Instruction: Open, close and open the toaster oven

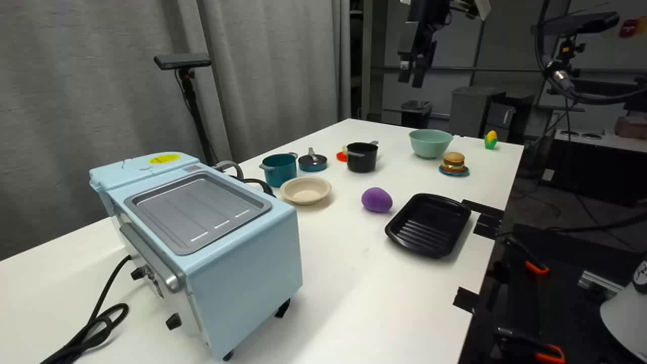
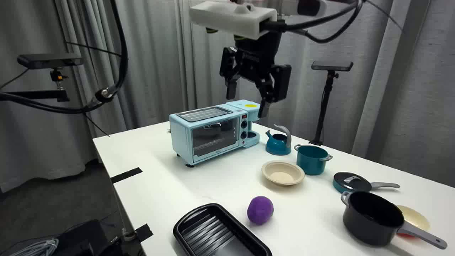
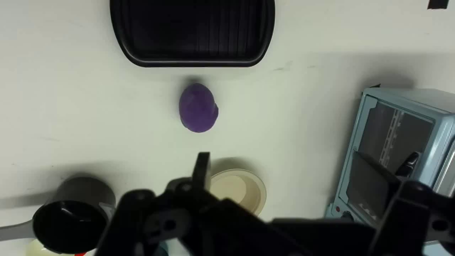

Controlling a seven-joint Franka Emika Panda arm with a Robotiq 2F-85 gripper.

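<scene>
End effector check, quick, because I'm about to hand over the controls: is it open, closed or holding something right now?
End effector: open, spread wide, holding nothing.

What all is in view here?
toaster oven: 1, light blue, on white table
metal tray: 1, grey, atop oven
kettle: 1, teal, beside oven
pot: 1, teal, near kettle
pan: 1, teal-black, near pot
saucepan: 1, black, near pan
pieces: uncounted, cream/red, behind saucepan
dish: 1, beige, near pot
burger: 1, brown, on blue plate
bowl: 1, mint, near burger
corn: 1, yellow-green, table edge
ribbed tray: 1, black, table edge
oval object: 1, purple, near ribbed tray
tape: several, black, table edge
curtains: several, grey, background
cameras: 2 per exterior view, black, mounted
gripper: 1, black, overhead, open
</scene>
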